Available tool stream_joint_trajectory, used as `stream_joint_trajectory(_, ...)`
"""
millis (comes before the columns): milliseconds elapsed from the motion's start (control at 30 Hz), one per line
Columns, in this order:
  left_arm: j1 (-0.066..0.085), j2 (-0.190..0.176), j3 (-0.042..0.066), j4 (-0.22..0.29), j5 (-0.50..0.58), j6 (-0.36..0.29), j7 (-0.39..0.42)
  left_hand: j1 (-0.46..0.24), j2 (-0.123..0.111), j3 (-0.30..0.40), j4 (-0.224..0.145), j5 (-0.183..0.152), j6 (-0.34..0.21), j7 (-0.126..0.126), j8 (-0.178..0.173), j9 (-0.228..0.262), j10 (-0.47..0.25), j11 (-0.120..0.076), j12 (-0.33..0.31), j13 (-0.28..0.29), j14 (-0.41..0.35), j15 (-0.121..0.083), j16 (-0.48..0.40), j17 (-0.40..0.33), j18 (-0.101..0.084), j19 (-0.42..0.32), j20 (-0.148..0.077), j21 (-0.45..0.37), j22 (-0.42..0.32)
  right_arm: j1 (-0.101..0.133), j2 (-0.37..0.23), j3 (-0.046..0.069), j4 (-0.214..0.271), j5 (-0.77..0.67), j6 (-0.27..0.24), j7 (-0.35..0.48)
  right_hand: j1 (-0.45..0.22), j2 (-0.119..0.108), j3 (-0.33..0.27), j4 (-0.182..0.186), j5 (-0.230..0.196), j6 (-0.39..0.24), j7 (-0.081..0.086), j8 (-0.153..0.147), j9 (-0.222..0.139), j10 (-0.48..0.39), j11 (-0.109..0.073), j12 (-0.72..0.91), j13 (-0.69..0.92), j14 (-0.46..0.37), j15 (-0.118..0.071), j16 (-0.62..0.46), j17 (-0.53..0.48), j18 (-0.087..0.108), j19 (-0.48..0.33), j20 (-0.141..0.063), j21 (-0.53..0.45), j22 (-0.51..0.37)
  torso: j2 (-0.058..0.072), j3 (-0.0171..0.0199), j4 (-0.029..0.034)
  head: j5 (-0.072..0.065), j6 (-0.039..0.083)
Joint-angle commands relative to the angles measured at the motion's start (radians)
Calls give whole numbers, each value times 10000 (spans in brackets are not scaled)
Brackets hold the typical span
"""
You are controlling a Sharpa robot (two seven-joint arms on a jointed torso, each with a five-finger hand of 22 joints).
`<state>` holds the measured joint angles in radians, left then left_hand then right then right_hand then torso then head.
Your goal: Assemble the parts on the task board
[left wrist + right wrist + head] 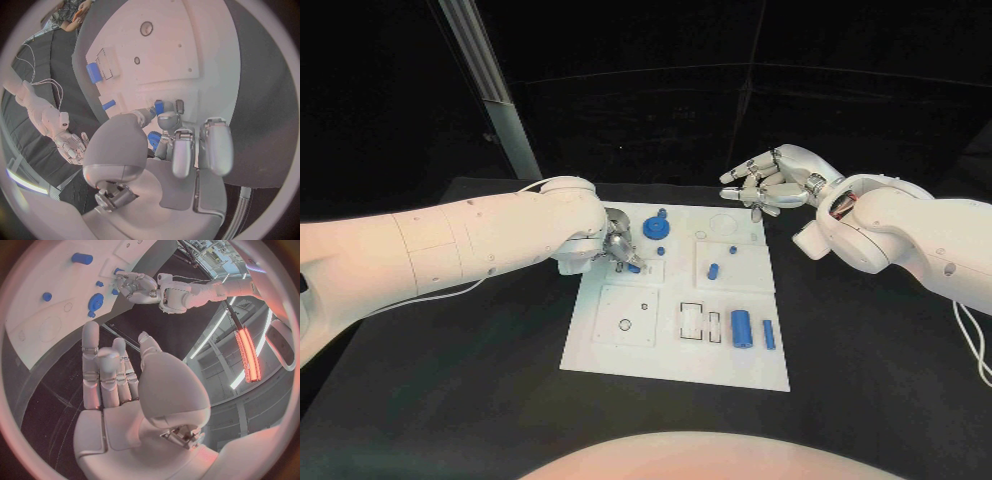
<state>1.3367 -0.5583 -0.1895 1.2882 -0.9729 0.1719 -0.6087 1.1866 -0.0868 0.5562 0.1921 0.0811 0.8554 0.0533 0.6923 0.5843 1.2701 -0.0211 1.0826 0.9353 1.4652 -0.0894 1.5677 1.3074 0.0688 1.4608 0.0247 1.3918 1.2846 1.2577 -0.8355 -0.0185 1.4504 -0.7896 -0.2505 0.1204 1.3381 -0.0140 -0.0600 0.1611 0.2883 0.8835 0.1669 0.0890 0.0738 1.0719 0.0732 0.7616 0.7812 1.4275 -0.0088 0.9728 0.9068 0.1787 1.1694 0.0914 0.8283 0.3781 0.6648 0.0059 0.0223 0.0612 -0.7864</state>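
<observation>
Two hands: you had both over the black table [473, 340].
Task board [661, 345]: white plate at frame centre.
Left hand [615, 246]: at the board's upper left, fingers closed on a small blue part [154, 139].
Right hand [769, 183]: above the board's upper right corner, fingers apart, holding nothing.
Blue cylinders [741, 326]: you left them at the board's lower right.
Blue gear [658, 231]: upper board, just right of the left hand.

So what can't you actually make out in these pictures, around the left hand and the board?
- Head view: the left hand covers its fingertips' contact with the small blue part; a grip cannot be confirmed.
- Left wrist view: the fingers hide most of that part.
- Head view: outlines on the task board can be made out.
- Right hand: open, off the board.
</observation>
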Motion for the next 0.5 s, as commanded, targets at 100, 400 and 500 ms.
stream_joint_trajectory(100, -30, 119, -32, -107, -133, 278, -92, -590, -64, 1421, -1356, 8, 103, -91, 156, 90, 143, -60, 128, 69, 1056, 30, 31, 2634, -103, 108, -10, 62, 50, 22, 21, 8, -3, -13, 76, 63, -50, 54, -72, 24, 52, -74, -18, 60, 16, -21, 8, -23, -17, 72, -5, -46, -21, 57, 61, 20, -63, -20, -1, 4, -3, 15, -9)
stream_joint_trajectory(400, -28, 307, -31, -320, -133, 411, -97, -1383, -176, 622, -862, -20, 317, -170, 207, 121, 213, -124, 293, 210, 1056, -28, 31, 2634, -117, 139, -66, 96, 142, 22, 32, 8, -2, -13, 83, 53, -50, 54, -72, 24, 52, -74, -18, 60, 16, -21, 8, -23, -17, 72, -5, -46, -21, 57, 61, 20, -63, -20, -3, 11, -7, 9, -19)
stream_joint_trajectory(500, -28, 354, -31, -369, -133, 448, -102, -1533, -172, 437, -753, -19, 380, -189, 223, 129, 240, -138, 341, 255, 1056, -41, 31, 2634, -123, 152, -78, 113, 178, 22, 35, 8, 1, -13, 89, 49, -50, 54, -72, 24, 52, -74, -18, 60, 16, -21, 8, -23, -17, 72, -5, -46, -21, 57, 61, 20, -63, -20, 1, 5, -7, 4, -29)
